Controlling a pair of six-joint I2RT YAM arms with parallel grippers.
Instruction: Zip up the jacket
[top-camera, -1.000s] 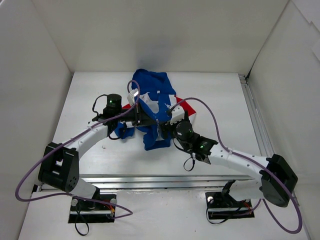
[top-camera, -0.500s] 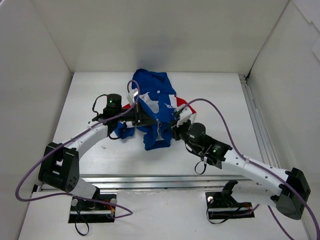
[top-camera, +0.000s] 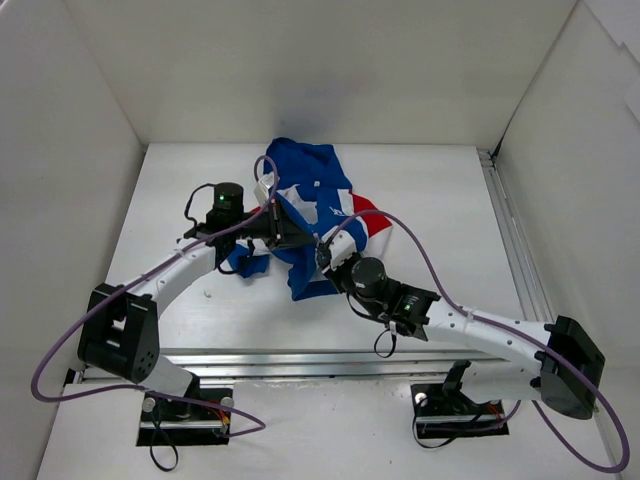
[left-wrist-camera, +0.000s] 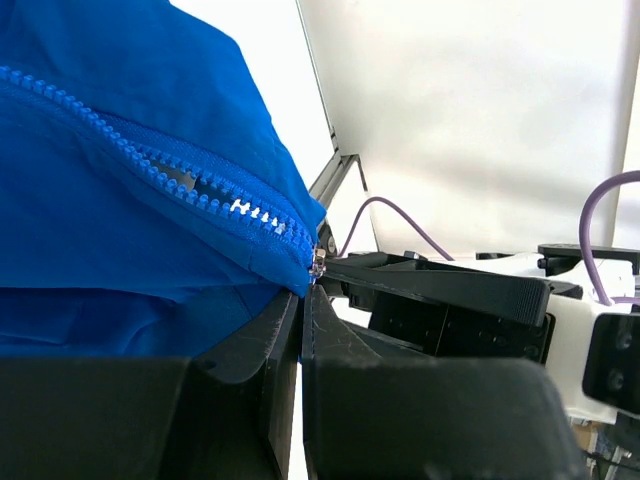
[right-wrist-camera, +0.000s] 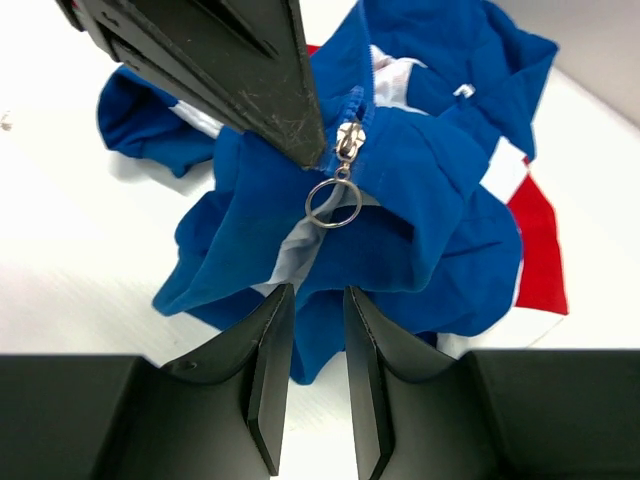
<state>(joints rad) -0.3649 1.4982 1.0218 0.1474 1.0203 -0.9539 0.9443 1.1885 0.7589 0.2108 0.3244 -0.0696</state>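
The jacket (top-camera: 312, 200) lies bunched in the middle of the white table (top-camera: 440, 210), blue cloth heaped up with a red and white panel spread out on its right side. The left gripper (left-wrist-camera: 303, 295) is pinched tight on the jacket's front edge, right at the end of the zipper (left-wrist-camera: 170, 170), holding that fold up off the heap. A short run of teeth near the grip gapes open. The silver slider (right-wrist-camera: 347, 138) sits at the left fingertips, with 1 ring pull (right-wrist-camera: 333, 203) dangling under it. The right gripper (right-wrist-camera: 318, 300) hovers just short of that ring, its 2 fingers a narrow gap apart and, as far as I can make out, nothing between them.
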